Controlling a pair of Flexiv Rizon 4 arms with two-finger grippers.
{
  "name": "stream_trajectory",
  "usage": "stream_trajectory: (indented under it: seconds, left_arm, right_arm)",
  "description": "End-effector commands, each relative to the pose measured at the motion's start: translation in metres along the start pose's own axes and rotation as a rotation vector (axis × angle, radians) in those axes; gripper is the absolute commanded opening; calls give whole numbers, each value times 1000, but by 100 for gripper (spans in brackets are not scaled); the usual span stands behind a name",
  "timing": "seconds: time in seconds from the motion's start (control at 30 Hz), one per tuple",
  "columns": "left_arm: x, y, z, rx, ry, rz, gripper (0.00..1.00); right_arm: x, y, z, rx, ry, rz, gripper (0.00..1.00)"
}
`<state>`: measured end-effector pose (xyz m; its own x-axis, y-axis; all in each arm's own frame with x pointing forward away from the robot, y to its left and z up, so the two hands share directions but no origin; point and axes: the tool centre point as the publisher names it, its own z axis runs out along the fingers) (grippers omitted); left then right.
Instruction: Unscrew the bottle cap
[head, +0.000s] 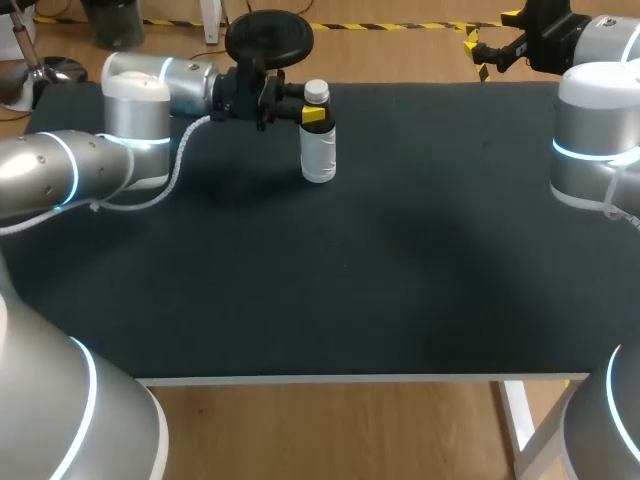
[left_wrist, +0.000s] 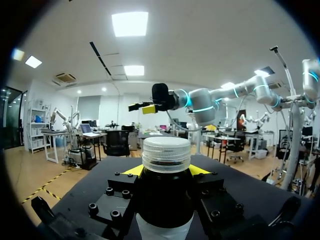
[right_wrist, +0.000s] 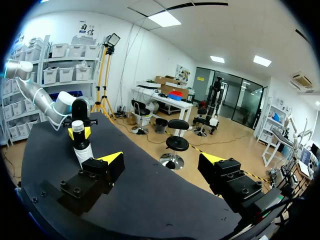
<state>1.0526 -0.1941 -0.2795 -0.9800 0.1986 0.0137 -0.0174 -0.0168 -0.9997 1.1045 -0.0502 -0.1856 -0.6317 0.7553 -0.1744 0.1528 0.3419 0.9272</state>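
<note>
Standing upright on the black table (head: 420, 280), the bottle (head: 318, 152) sits left of the middle, near the far edge, with its dark, white-labelled body resting on the table surface. The white ribbed cap (head: 316, 92) is seated on the bottle's neck. The left arm (head: 150, 95) comes in from the left side and lies roughly level above the table. The left tool (head: 313, 115) is closed on the bottle just below the cap; in the left wrist view one yellow tip shows on each side of the dark neck, both against it, and the cap stands clear above the fingers. The right arm (head: 590, 130) is at the right side, well apart from the bottle. The right tool (right_wrist: 162, 167) is held near the table's far right corner with its fingers (right_wrist: 102, 172) spread wide and nothing between them. In the right wrist view the bottle stands far ahead of this tool, off to one side.
</note>
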Motion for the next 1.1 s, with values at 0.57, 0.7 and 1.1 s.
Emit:
stream_trajectory:
  seconds: [0.57,0.7,1.1]
  left_arm:
    - [2,-1,0,-2,-11,-5,0]
    - [2,-1,0,-2,-11,-5,0]
    - [2,-1,0,-2,-11,-5,0]
  right_arm:
    - [0,0,-1,2,1,0,100]
    - [0,0,-1,2,1,0,100]
    - [0,0,-1,2,1,0,100]
